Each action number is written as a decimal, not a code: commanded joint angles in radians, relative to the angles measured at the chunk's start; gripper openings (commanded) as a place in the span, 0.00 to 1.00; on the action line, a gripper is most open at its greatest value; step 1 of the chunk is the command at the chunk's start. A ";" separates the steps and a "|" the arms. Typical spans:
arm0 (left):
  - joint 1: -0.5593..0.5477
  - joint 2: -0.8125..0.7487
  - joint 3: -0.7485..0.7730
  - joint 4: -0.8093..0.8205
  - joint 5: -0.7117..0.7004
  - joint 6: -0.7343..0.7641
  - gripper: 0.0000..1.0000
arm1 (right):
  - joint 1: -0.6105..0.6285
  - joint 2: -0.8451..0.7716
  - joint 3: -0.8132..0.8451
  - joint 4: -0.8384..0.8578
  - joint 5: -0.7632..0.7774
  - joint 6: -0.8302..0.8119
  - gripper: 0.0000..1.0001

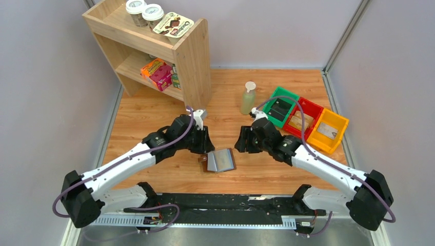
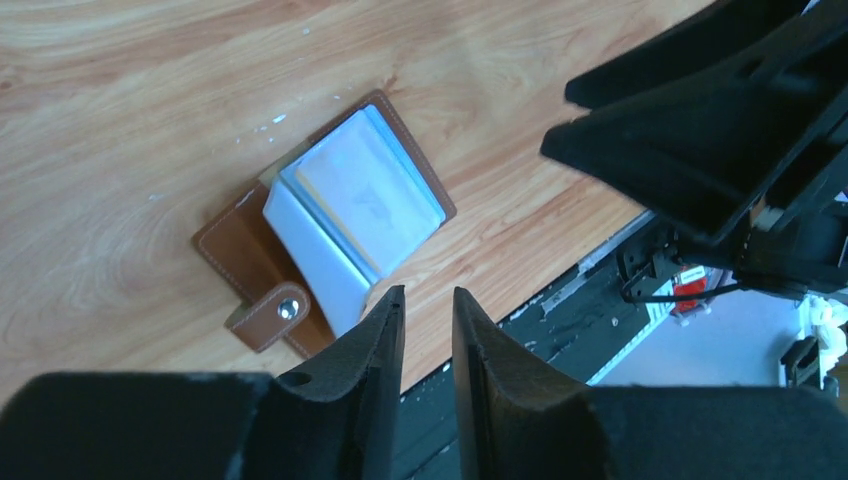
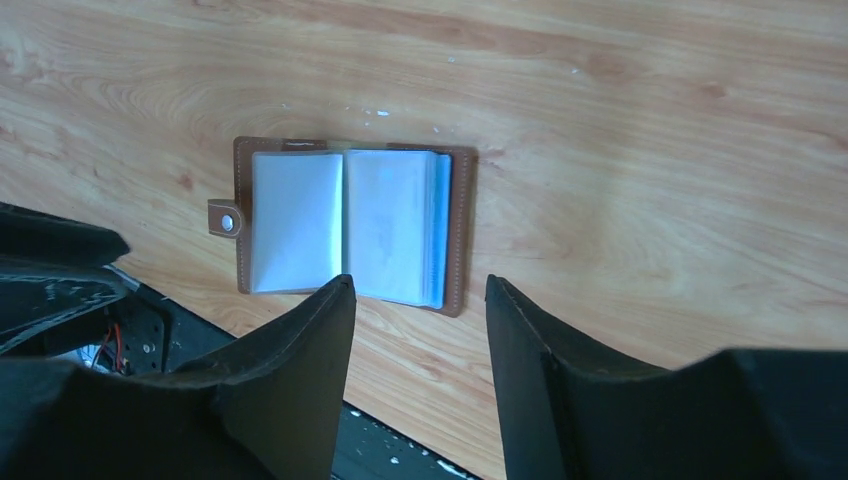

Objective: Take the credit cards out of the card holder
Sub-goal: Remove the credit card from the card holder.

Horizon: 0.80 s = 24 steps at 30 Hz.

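Note:
The card holder (image 1: 219, 160) lies open and flat on the wooden table near the front edge, a brown leather wallet with pale grey-blue pocket panels. In the left wrist view the card holder (image 2: 330, 220) shows its snap tab (image 2: 268, 315) towards my fingers. No credit cards show outside the pockets. My left gripper (image 1: 203, 141) hovers just left of and above the wallet, and the left gripper (image 2: 428, 292) has only a narrow gap with nothing in it. My right gripper (image 1: 245, 141) hangs to the wallet's right. That right gripper (image 3: 418, 280) is open wide, above the card holder (image 3: 345, 225).
A wooden shelf (image 1: 154, 46) with jars and boxes stands at the back left. A bottle (image 1: 248, 98) and green (image 1: 279, 105), red (image 1: 302, 117) and yellow (image 1: 328, 130) bins sit at the right. A black rail (image 1: 231, 205) runs along the near edge.

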<state>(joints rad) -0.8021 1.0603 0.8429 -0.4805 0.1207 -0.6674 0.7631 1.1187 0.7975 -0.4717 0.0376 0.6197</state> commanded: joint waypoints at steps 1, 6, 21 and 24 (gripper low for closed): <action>-0.016 0.082 -0.036 0.144 0.002 -0.083 0.30 | 0.064 0.033 -0.066 0.224 0.067 0.120 0.52; -0.020 0.164 -0.093 0.194 -0.022 -0.100 0.27 | 0.125 0.128 -0.101 0.306 0.055 0.141 0.51; -0.020 0.231 -0.323 0.283 -0.118 -0.211 0.17 | 0.197 0.343 -0.040 0.340 0.042 0.106 0.53; -0.022 0.245 -0.346 0.298 -0.116 -0.228 0.16 | 0.208 0.358 -0.026 0.341 0.036 0.101 0.53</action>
<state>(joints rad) -0.8181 1.2812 0.5297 -0.2379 0.0227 -0.8562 0.9550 1.4609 0.7197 -0.1787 0.0689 0.7353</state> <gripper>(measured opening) 0.163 0.528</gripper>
